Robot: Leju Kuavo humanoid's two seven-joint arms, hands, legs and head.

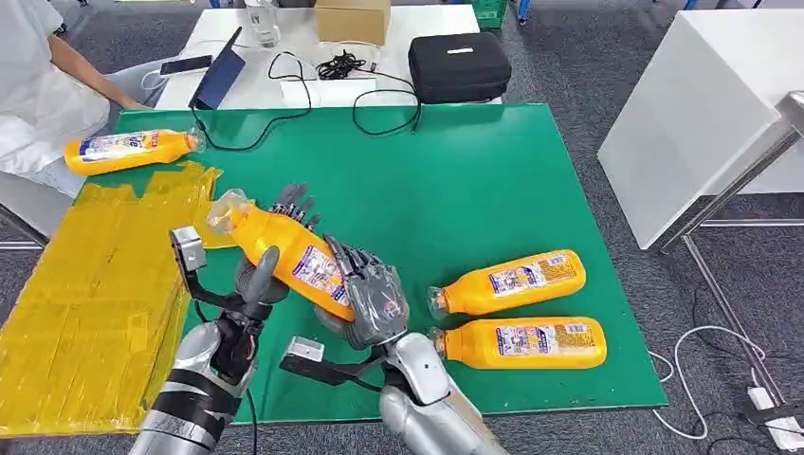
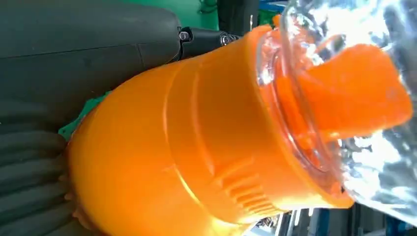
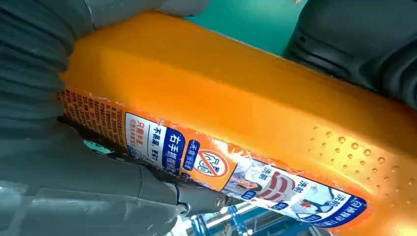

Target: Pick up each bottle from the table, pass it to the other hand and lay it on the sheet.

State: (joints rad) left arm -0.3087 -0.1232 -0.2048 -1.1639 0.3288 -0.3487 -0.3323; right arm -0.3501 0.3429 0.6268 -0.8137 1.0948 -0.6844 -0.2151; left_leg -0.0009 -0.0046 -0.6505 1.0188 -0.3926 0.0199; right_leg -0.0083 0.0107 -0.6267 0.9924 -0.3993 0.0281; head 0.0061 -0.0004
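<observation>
you're doing handover mid-air: held bottle tilting above green mat, near yellow sheet. left hand gripping upper body, right hand wrapping base. next: you're needing right hand letting go, left laying bottle on sheet.

This looks like a robot test room in a lab or office. The floor is grey carpet. A green mat covers the tabletop. At 12 o'clock stands a white table with a laptop, a black case, a cardboard box and tangled cables (a person sits at 10 o'clock). A power strip lies at 4 o'clock.
</observation>
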